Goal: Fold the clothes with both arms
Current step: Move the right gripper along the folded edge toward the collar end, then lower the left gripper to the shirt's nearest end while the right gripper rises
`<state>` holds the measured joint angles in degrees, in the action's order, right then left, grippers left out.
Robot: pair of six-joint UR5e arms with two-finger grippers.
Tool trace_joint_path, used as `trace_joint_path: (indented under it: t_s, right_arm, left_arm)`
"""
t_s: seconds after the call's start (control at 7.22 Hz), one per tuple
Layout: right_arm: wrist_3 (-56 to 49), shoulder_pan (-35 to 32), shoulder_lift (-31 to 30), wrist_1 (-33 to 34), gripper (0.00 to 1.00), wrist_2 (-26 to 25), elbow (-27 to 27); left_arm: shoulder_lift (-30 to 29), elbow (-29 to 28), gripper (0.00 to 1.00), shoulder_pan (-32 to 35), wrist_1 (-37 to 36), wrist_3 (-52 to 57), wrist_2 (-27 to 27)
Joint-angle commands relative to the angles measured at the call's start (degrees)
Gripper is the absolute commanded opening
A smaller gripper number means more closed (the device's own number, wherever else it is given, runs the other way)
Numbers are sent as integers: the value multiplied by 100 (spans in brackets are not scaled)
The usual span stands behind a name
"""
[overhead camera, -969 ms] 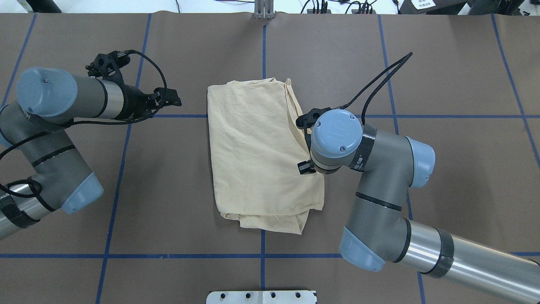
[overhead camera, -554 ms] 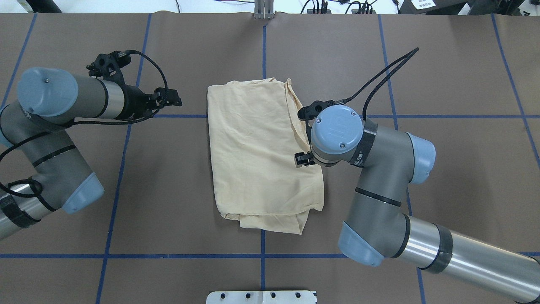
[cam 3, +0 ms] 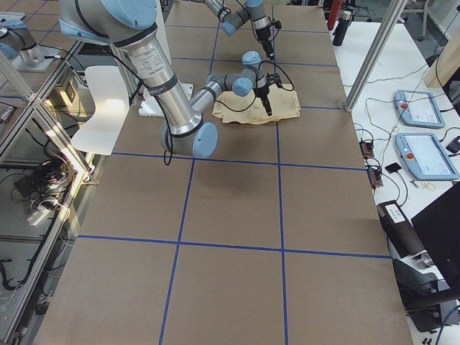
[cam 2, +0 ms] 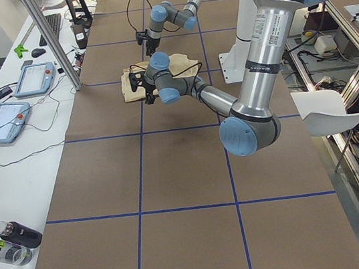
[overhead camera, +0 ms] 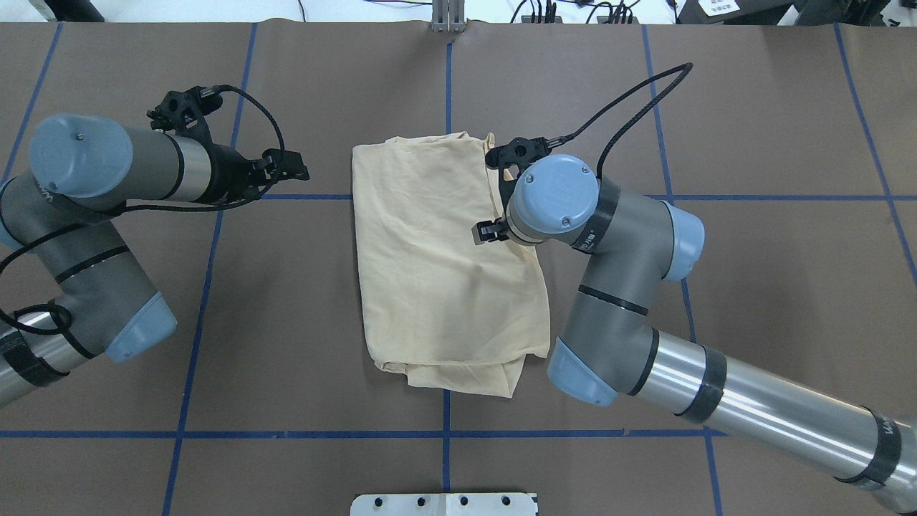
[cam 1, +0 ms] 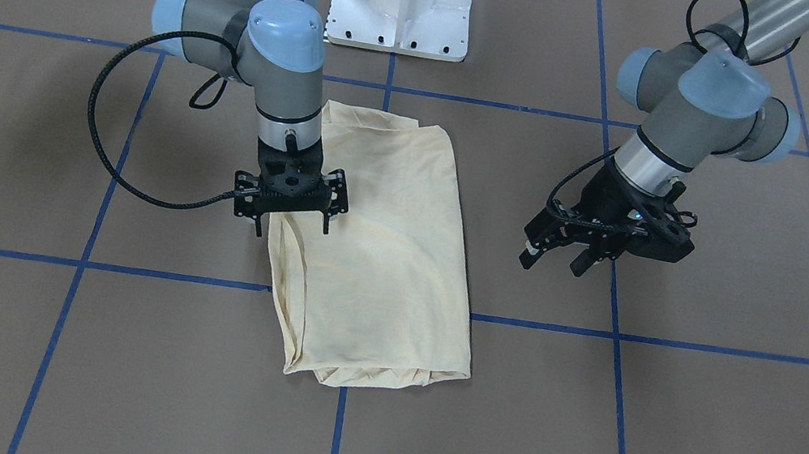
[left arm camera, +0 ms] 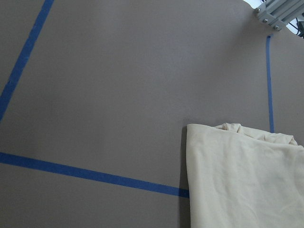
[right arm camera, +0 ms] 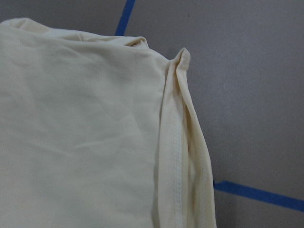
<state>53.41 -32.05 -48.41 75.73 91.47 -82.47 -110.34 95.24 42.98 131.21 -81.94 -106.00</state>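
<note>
Shirt (overhead camera: 444,287) is being left folded at the centre of the worktop (overhead camera: 286,322). The right gripper (cam 1: 293,227), spread wide and empty, is being shifted along its side toward the far edge, probably for a corner grasp; the left gripper (cam 1: 553,262), also spread, is being held unmoved.

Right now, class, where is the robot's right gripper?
In the front-facing view, the right gripper is left of centre, open over the long edge of the folded shirt on the robot's right side.

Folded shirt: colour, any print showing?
The shirt is pale cream-yellow, no print visible; best in overhead exterior.
</note>
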Motion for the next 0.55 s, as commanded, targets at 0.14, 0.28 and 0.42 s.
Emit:
trace_joint_path:
  t_s: [0.14,0.28,0.42]
  right_arm:
    - [-410,-153,174,-111,100,-112,608]
    - [-497,-153,174,-111,100,-94,653]
    - [-507,-144,191,-111,100,-68,767]
  left_arm:
    - [-5,-15,100,0,1,3,0]
    - [-5,-15,100,0,1,3,0]
    - [-5,-15,100,0,1,3,0]
